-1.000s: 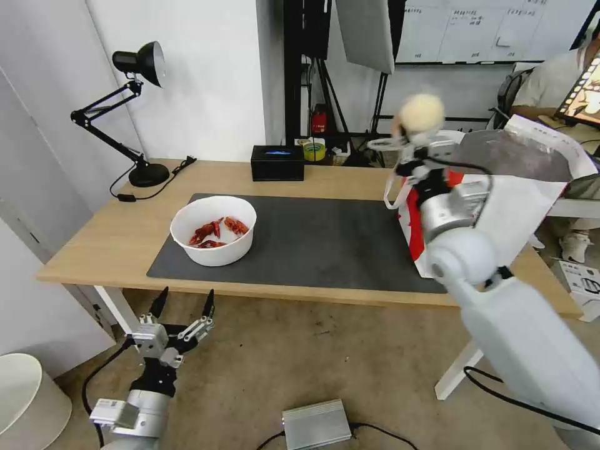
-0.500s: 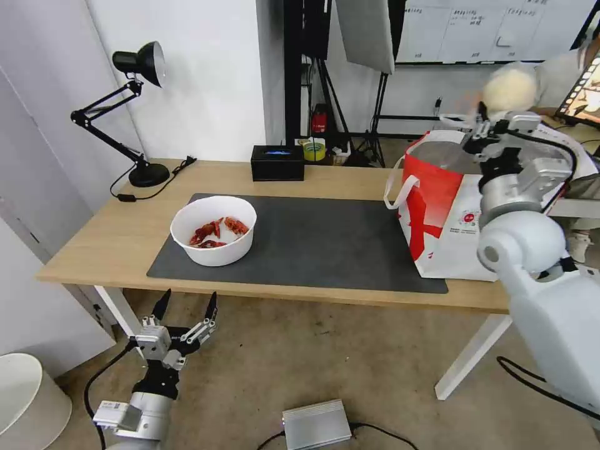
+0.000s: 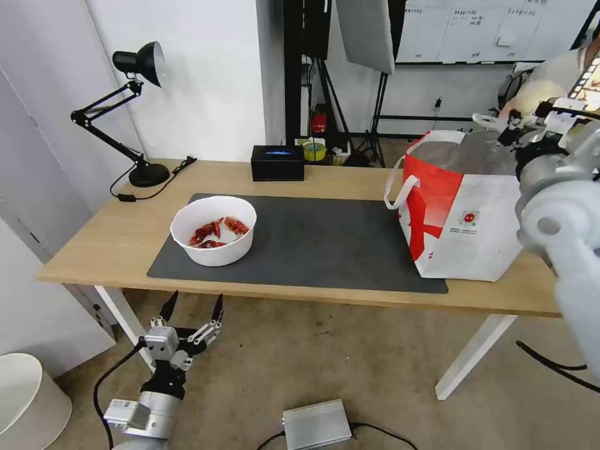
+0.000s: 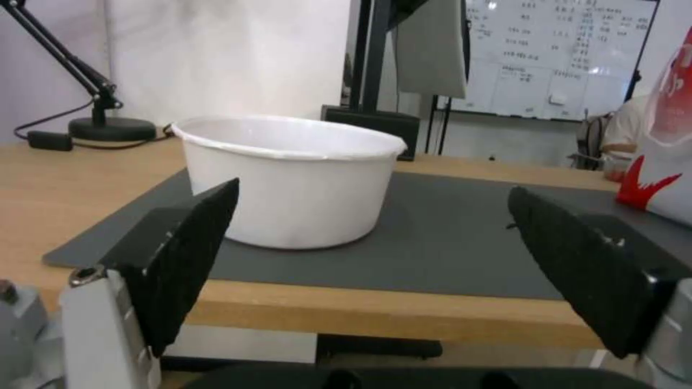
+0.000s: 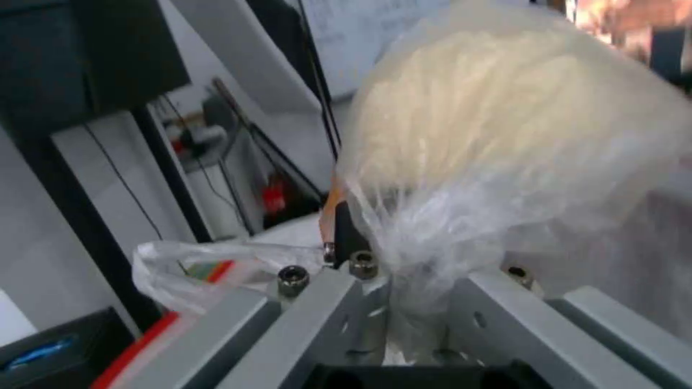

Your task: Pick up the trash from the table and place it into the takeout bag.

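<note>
The left gripper (image 3: 192,305) hangs low before the front edge of the worktop (image 3: 100,244), a little above its level, with jaws spread wide and nothing between them; they point up and toward the worktop. Straight ahead of these jaws, in the left wrist view, stands the white round bowl (image 4: 288,178) on the dark grey mat (image 4: 447,237), with red crayfish shells (image 3: 215,231) in it. The bowl is upright, well apart from the takeout bag (image 3: 469,219). This boxy white bag with a red side panel stands upright at the worktop's right end, mouth open upward. Above its far right rim the right gripper (image 3: 531,119) is raised, jaws closed on the clear wrap around a beige lump (image 5: 505,140). The rounded lump bulges beyond the jaws, its gathered neck pinched between them.
</note>
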Available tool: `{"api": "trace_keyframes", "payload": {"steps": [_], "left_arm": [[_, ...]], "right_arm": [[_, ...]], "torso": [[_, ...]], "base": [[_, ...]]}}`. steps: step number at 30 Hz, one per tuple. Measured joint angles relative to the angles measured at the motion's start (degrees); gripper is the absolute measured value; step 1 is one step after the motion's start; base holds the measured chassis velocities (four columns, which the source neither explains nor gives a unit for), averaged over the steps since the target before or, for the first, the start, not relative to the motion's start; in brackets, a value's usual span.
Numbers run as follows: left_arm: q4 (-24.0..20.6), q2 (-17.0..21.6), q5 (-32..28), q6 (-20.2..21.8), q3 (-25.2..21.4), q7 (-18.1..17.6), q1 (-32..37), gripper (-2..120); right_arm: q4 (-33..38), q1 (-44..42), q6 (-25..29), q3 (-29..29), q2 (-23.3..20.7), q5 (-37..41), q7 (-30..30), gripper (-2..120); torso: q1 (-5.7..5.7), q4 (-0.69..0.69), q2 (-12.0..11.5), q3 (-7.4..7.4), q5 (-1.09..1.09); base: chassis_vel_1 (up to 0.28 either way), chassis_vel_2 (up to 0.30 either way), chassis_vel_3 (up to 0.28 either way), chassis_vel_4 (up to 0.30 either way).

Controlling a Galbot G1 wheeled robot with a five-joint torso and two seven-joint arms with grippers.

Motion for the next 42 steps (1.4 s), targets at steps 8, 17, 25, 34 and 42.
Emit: {"api": "trace_keyframes", "payload": {"steps": [8, 17, 25, 34, 42], "left_arm": [[0.45, 0.38, -0.53, -0.19, -0.64, 0.0, -0.01, 100], [0.94, 0.57, -0.7, -0.19, -0.46, 0.01, -0.83, 100], [1.13, 0.67, -0.91, -0.12, -0.51, 0.02, -0.98, 100], [0.73, 1.02, -1.57, 0.05, -0.96, 0.03, -1.09, 100], [0.18, 0.93, -1.67, 0.09, -1.15, 0.05, -0.85, 100]], "right_arm": [[-3.11, 0.24, -1.29, -0.15, 2.16, 3.96, 2.97, 0], [-4.36, 1.02, -1.5, -0.42, 3.47, 6.33, 4.06, 12], [-4.63, 1.47, -1.71, -0.47, 3.83, 6.98, 4.93, 44], [-4.83, 2.71, -1.73, -0.04, 3.64, 8.6, 6.13, 78], [-3.87, 2.49, 2.56, 0.38, 3.39, 5.09, 2.64, 99]], "torso": [[0.0, 0.0, 0.0, 0.0, 0.01], [0.0, -0.01, 0.0, 0.0, 0.01], [0.0, -0.01, 0.0, 0.0, 0.01], [0.0, -0.01, 0.0, 0.0, 0.01], [0.0, -0.01, 0.0, 0.0, 0.0]], "base": [[0.0, 0.0, 0.0, 0.0], [0.0, 0.0, 0.0, 0.0], [0.0, 0.0, 0.0, 0.0], [0.0, 0.0, 0.0, 0.0], [0.0, 0.0, 0.0, 0.0]]}}
